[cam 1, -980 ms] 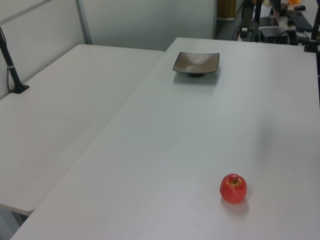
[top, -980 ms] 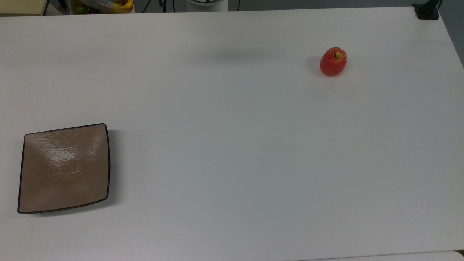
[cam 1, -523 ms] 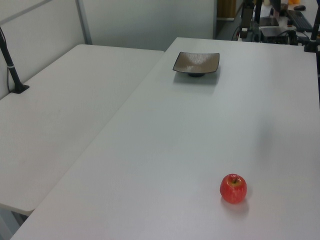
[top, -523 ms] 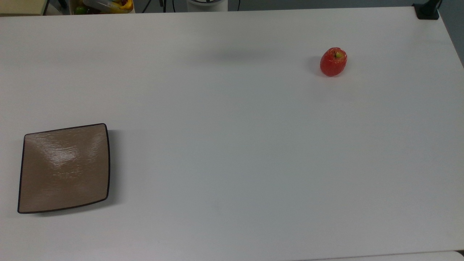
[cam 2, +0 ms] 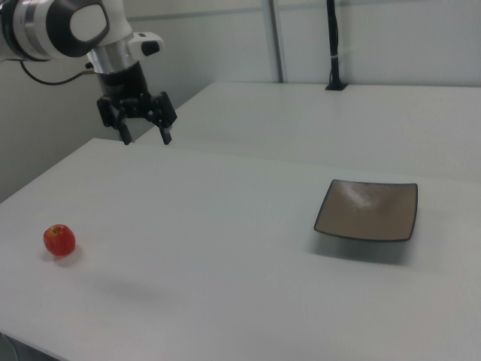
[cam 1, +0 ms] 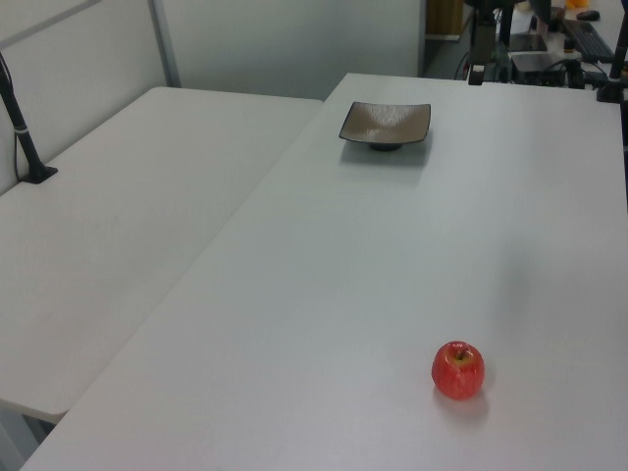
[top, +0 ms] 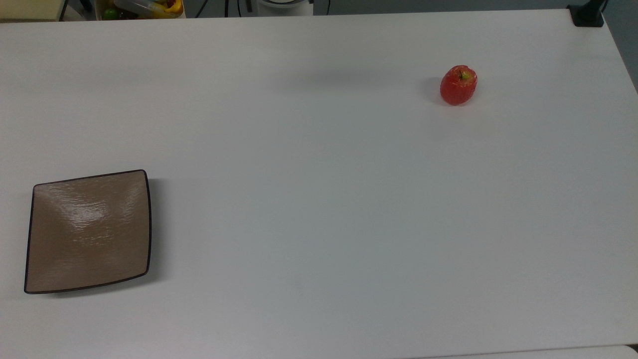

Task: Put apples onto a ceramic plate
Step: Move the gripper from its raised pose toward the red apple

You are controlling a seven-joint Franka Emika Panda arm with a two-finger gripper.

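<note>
1 red apple [top: 458, 85]: stands stem-up on the bare white desk [top: 319, 199], untouched. In the right view it sits below the jaws and toward the right view's left, well apart from them; nothing is between the 2.

1 square tan-brown ceramic plate [top: 88, 232]: bare, dark-rimmed, resting flat on the desk. In the right view it lies below the jaws and far toward the right view's right, well apart from the apple, so a long carry across the desk looks necessary.

1 Panda gripper [cam 2: 143, 129]: hangs high above the desk near its far edge, fingers pointing down, jaws released and spread, grasping nothing. Judged a ready pose: spread wide enough to drop over the apple from above.

Task status, judged: not begun; the reach to the apple comes first.
</note>
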